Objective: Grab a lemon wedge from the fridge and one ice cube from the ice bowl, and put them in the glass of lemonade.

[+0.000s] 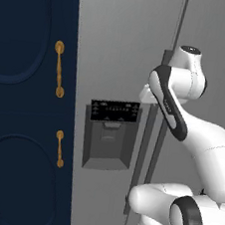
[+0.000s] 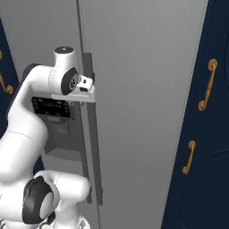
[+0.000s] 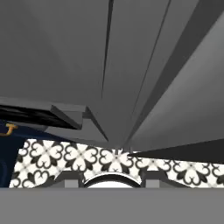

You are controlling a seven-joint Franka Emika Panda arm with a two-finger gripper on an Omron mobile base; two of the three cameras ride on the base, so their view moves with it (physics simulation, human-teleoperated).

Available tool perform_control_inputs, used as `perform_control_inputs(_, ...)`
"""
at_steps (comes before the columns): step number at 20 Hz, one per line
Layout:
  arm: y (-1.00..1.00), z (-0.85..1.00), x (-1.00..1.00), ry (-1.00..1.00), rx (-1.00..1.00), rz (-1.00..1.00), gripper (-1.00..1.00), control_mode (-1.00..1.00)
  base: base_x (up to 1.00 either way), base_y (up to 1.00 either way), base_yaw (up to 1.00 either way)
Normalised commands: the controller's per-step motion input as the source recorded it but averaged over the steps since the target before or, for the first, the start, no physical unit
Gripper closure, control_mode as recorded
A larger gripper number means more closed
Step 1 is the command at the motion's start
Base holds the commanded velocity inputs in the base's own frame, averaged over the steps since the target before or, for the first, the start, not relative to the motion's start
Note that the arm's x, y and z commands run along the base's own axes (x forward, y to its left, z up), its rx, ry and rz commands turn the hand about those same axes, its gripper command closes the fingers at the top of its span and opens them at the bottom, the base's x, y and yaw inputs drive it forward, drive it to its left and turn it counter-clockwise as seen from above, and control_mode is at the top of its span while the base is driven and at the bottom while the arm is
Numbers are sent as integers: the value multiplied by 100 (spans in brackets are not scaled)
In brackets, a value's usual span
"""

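Fridge (image 1: 123,45) takes up most of both base views: tall, light grey, both doors shut, a dark seam running top to bottom between them. In the right base view the right-hand door is one broad plain grey panel.

Navy cabinet (image 1: 22,123) stands flush against the fridge's left side, panelled, with raised oval mouldings. A matching navy cabinet front (image 2: 205,147) sits along the fridge's right side in the right base view.

White arm (image 1: 192,130) rises in front of the fridge, elbow bent, forearm angled up toward the seam between the doors. Its wrist sits just at the vertical grey door handles (image 2: 91,134), which run alongside the seam.

Black dispenser panel (image 1: 113,112) is set into the left door, with a grey recess below it; it lies left of the arm in the left base view and partly behind the arm in the right base view.

Gold handles (image 1: 59,70) on the left cabinet, one above the other, upright. Two more on the right-hand cabinet front.

Hand view looks down along the fridge face to a black-and-white patterned floor (image 3: 57,159).

Gripper: visible at the handles in both base views, tips not made out in the hand view. Cannot tell how far the fingers stand apart or whether they touch a handle.
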Motion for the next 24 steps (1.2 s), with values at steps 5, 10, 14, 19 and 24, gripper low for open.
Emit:
perform_control_inputs(5, -9, -11, -56, -5, 0, -1, -100, -100, 0, 0, 0)
perform_control_inputs(10, -10, -15, -61, -8, 0, -1, -100, -100, 0, 0, 0)
perform_control_inputs(14, 0, -31, -45, -8, 0, 0, -100, -100, 0, 0, 0)
perform_control_inputs(19, 0, -24, -21, -13, 0, 0, -100, -100, 0, 0, 0)
perform_control_inputs(24, 0, 0, 0, 0, 0, 0, -100, 100, -16, 0, 0)
